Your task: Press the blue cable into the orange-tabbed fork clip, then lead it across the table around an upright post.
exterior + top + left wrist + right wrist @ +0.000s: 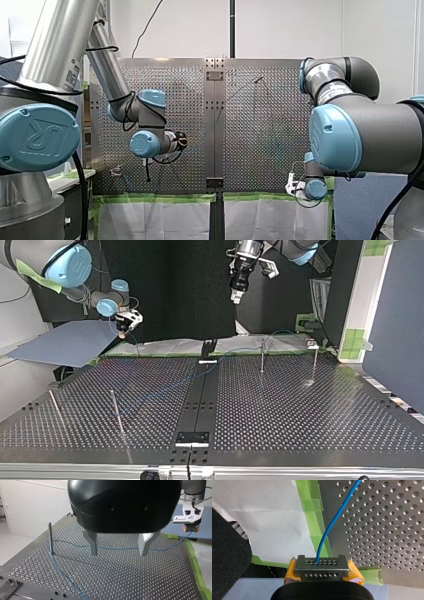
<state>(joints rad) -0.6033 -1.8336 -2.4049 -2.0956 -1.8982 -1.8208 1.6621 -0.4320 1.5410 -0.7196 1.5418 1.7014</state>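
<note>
The thin blue cable [117,548] crosses the perforated table and bends around an upright post [50,538], then runs on past my left gripper. My left gripper [118,553] hangs well above the table, open, its metal fingers [93,544] holding nothing. My right gripper [322,567] is shut on the blue cable [332,525] at the green-taped table edge, yellow pads either side. In the top view it sits at the left [122,330], with my left gripper [236,297] high at the middle. A small clip [312,344] stands at that view's far right edge.
Two more slim posts [262,356] [315,362] stand near the clip, and another [55,407] at the top view's left. A black centre strip [202,395] divides the table. A grey board [65,342] lies beside my right gripper.
</note>
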